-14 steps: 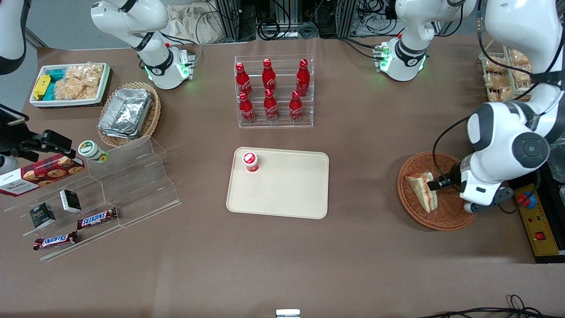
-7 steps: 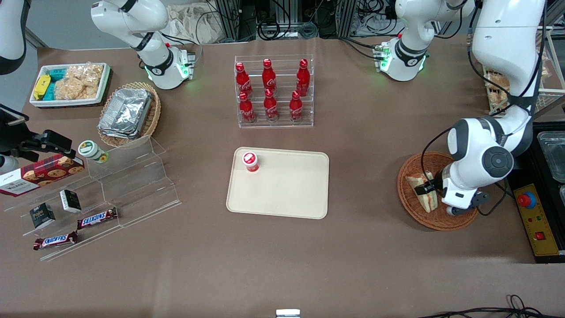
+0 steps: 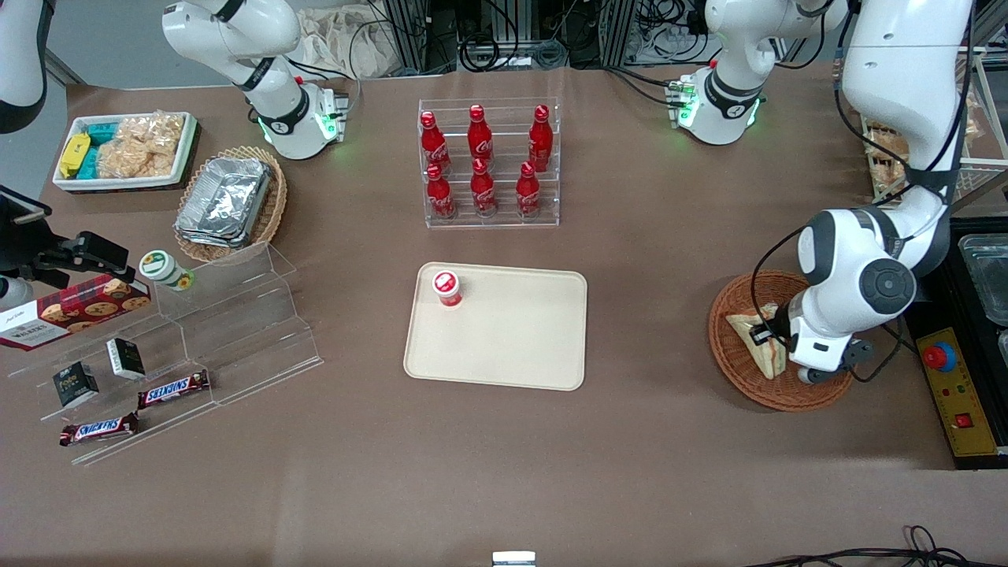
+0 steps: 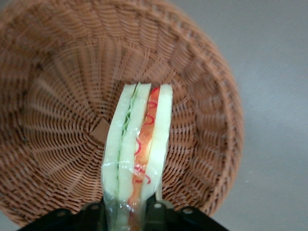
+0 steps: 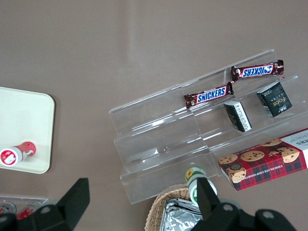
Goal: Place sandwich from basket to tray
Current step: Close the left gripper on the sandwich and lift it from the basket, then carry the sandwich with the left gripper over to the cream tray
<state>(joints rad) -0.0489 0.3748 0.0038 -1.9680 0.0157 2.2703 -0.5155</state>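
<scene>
The tool (image 4: 130, 211) grips the sandwich (image 4: 137, 154) on edge over the wicker basket (image 4: 57, 120); the wrist and front views show this. The front view shows the tray (image 3: 504, 339) mid-table.

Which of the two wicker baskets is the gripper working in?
The round orange-brown basket holding the sandwich; the gripper grips that sandwich there. The tan oval basket holds foil trays instead.
</scene>
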